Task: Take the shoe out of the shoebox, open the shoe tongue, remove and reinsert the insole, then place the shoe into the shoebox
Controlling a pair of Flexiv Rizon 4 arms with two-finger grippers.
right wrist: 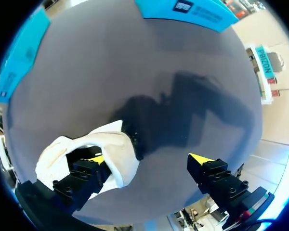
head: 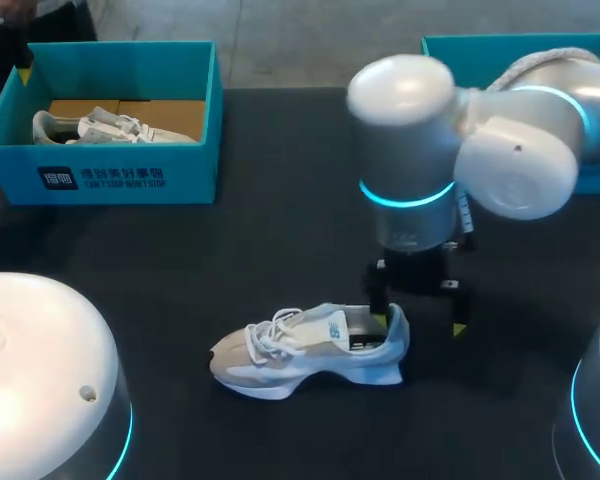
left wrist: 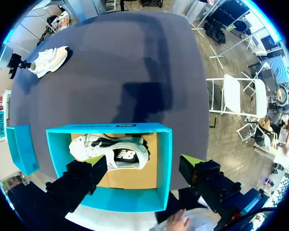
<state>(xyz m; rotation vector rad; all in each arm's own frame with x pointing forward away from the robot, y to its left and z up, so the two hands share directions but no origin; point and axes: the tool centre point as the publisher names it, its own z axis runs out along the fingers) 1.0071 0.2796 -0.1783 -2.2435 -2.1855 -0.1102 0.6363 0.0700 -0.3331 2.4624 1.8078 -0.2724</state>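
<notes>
A white shoe [head: 305, 352] stands on its sole on the dark tabletop [head: 280, 240]. The right jaws are spread wide at the shoe's heel, one finger [right wrist: 86, 173] inside the shoe's opening, the other clear behind the heel, gripping nothing. Far from that shoe, the left jaws hover wide open over a teal shoebox [left wrist: 120, 201] holding a second shoe [left wrist: 111, 153].

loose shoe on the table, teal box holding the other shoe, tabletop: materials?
Shoe: looks like matte white and grey fabric or suede panels, with woven laces and a smooth, foam-like white sole.
Shoebox: likely cardboard, matte teal outside, bare brown floor inside.
Table: dark matte surface, maybe cloth or a mat; cannot tell.
</notes>
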